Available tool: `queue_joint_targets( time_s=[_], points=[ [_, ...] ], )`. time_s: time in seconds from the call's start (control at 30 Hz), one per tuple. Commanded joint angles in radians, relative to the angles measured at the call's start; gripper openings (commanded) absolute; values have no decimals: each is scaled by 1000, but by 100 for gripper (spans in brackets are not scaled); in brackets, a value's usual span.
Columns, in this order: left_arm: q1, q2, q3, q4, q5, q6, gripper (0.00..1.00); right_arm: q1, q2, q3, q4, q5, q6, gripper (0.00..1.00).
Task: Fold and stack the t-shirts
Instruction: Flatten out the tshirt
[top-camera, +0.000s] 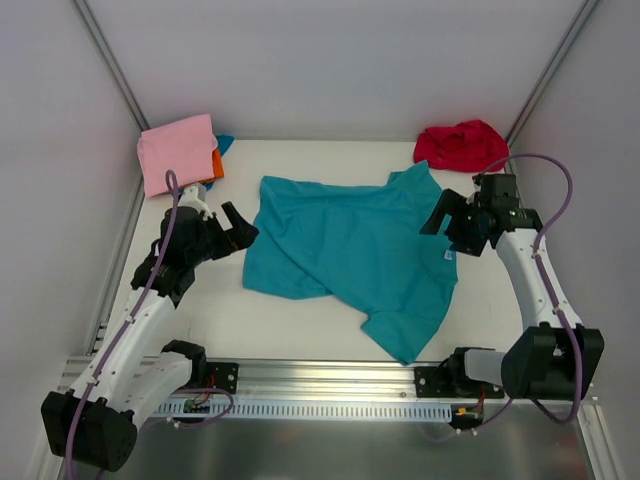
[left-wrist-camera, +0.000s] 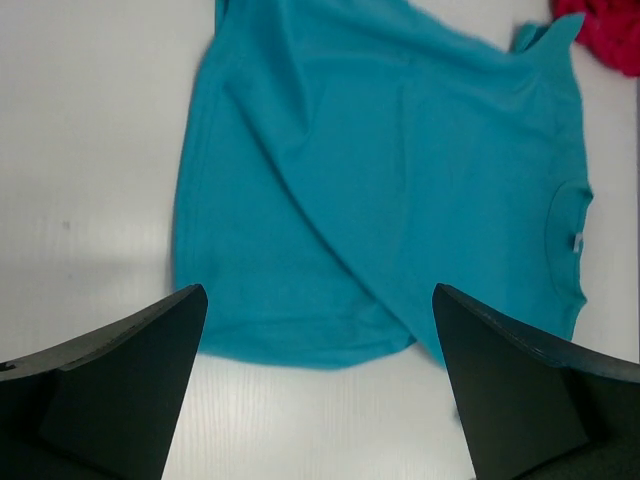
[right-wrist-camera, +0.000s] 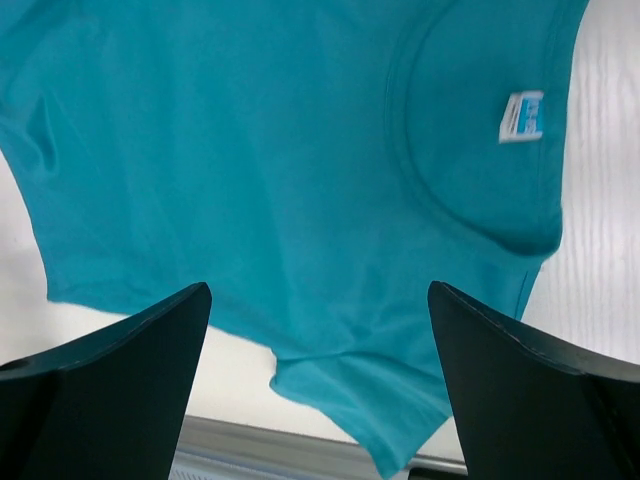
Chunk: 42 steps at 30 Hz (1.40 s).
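Observation:
A teal t-shirt (top-camera: 350, 250) lies spread and rumpled in the middle of the table, its collar and white label to the right (right-wrist-camera: 520, 115). It also shows in the left wrist view (left-wrist-camera: 380, 180). A pink folded shirt (top-camera: 178, 150) lies at the back left on top of orange and blue ones. A red shirt (top-camera: 460, 145) lies crumpled at the back right. My left gripper (top-camera: 238, 228) is open and empty just left of the teal shirt's hem. My right gripper (top-camera: 445, 215) is open and empty above the shirt's collar side.
Grey walls close in the table (top-camera: 300, 320) on the left, back and right. A metal rail (top-camera: 330, 378) runs along the near edge, with both arm bases on it.

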Motion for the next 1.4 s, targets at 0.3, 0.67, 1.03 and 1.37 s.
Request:
queue_joint_targets(
  time_s=[0.3,0.67,1.03,1.37],
  points=[
    [-48,73,-55,-217,210,-107,99,7,-60,-155,-137,-47,-56,96],
    [-140,188,-142,-95,183,-135,99,7,138,-175,-40,-7,-38,91],
    [-221,293,-118,-139,-88,-135,99,7,160,-153,-32,4,-39,88],
    [-226,288,-109,-184,-314,-155,97,7,163,-158,-14,-17,-39,88]
  ],
)
